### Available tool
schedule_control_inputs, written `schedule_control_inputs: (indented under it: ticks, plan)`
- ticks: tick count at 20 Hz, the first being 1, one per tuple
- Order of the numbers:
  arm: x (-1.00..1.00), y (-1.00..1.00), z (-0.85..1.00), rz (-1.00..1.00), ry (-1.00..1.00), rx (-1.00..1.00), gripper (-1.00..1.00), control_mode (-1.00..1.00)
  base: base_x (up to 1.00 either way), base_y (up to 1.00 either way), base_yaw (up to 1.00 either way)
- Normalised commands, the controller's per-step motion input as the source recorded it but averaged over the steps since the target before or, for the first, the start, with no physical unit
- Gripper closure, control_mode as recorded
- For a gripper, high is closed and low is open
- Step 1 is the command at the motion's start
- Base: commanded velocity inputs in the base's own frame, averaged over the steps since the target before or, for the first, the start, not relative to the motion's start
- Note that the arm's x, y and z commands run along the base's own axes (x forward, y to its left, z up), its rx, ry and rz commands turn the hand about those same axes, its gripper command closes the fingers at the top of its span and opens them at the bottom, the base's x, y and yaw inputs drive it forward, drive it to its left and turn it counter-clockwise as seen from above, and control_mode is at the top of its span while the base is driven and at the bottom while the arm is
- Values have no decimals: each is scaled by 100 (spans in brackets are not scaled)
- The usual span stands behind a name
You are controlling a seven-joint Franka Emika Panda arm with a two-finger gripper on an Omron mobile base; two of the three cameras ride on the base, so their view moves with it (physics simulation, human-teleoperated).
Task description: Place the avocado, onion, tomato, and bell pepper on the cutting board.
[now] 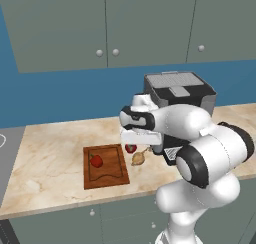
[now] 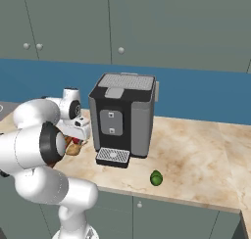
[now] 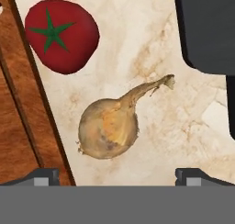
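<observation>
Left base view: we see the cutting board (image 1: pixel 105 166) flat on the marble surface (image 1: pixel 50 153), with one red item (image 1: pixel 96 161) already on it, which we take for the bell pepper.
Beside the board: a second red item, the tomato (image 1: pixel 131 148), and the onion (image 1: pixel 139 158) lie just off the cutting board's right edge, not yet on it.
Arm pose, left view: our arm folds forward from its base, the wrist bent down so the hand hangs over the onion and the tomato.
Right base view: the coffee machine (image 2: pixel 123 119) stands well right of the cutting board; the avocado (image 2: pixel 156 178) lies further right again, near the surface's front edge, apart from everything.
Hand view: the onion (image 3: pixel 109 129) lies centred under us, stalk pointing away from the cutting board (image 3: pixel 20 122); the tomato (image 3: pixel 61 35) sits beside the board's rim.
Jaws: our gripper (image 3: pixel 117 177) is spread wide, gripping nothing, one fingertip on each side of the onion.
Our reading: we judge this a line-up to take the onion.
</observation>
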Motion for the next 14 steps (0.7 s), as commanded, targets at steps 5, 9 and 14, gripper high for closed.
schedule_control_inputs:
  ticks: [5,9,14]
  plan:
    - [25,0,-28,0,12,0,-100,-100,0,0,0]
    - [24,0,-30,0,14,0,-100,-100,0,0,0]
    - [19,0,-28,0,14,0,-100,-100,0,0,0]
